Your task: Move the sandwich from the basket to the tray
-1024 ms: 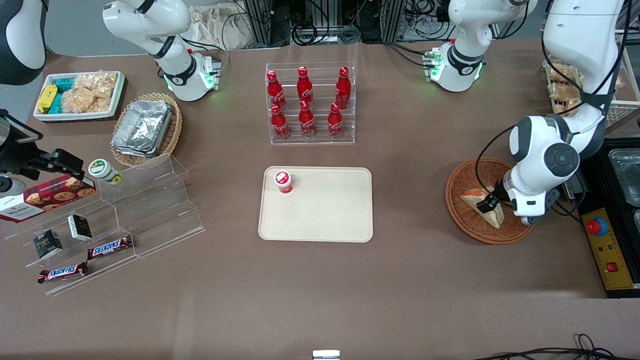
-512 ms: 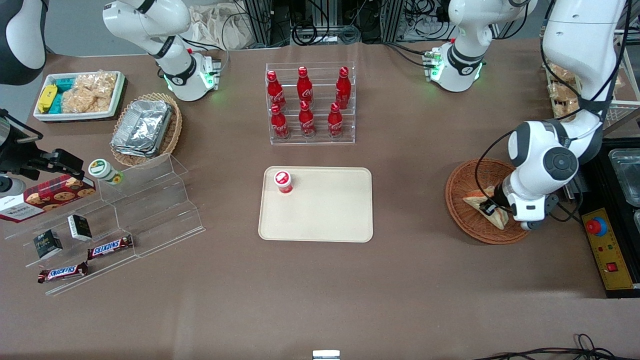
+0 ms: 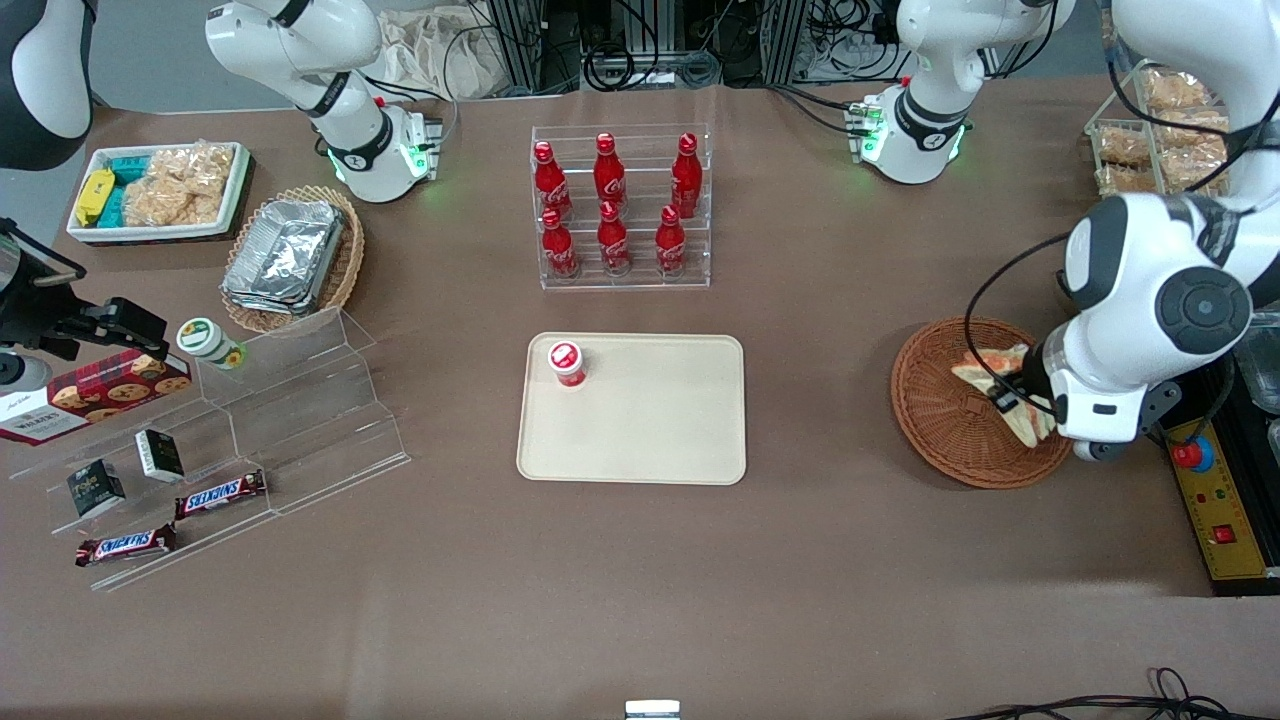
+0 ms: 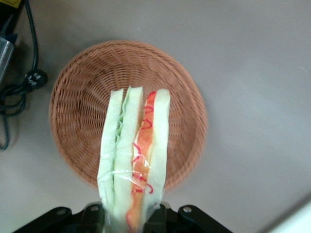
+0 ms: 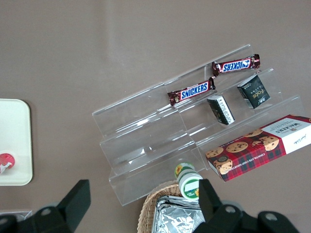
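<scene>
My left gripper [image 3: 1022,408] [image 4: 127,213] is shut on the sandwich [image 3: 992,364] [image 4: 133,150], a plastic-wrapped wedge of pale bread with green and red-orange filling. It hangs lifted above the round reddish-brown wicker basket [image 3: 940,420] [image 4: 82,87], which holds nothing else in the wrist view. The beige tray [image 3: 650,430] lies at the table's middle, toward the parked arm from the basket, with a red-capped bottle [image 3: 567,363] standing in one corner.
A clear rack of red cola bottles [image 3: 620,210] stands farther from the front camera than the tray. A wire rack of bagged snacks [image 3: 1165,130] and a yellow control box [image 3: 1215,500] sit beside the basket. Stepped acrylic shelves with snacks [image 3: 230,440] lie toward the parked arm's end.
The left arm has risen and swung, lifting the sandwich off the basket's floor; the wedge now hangs higher.
</scene>
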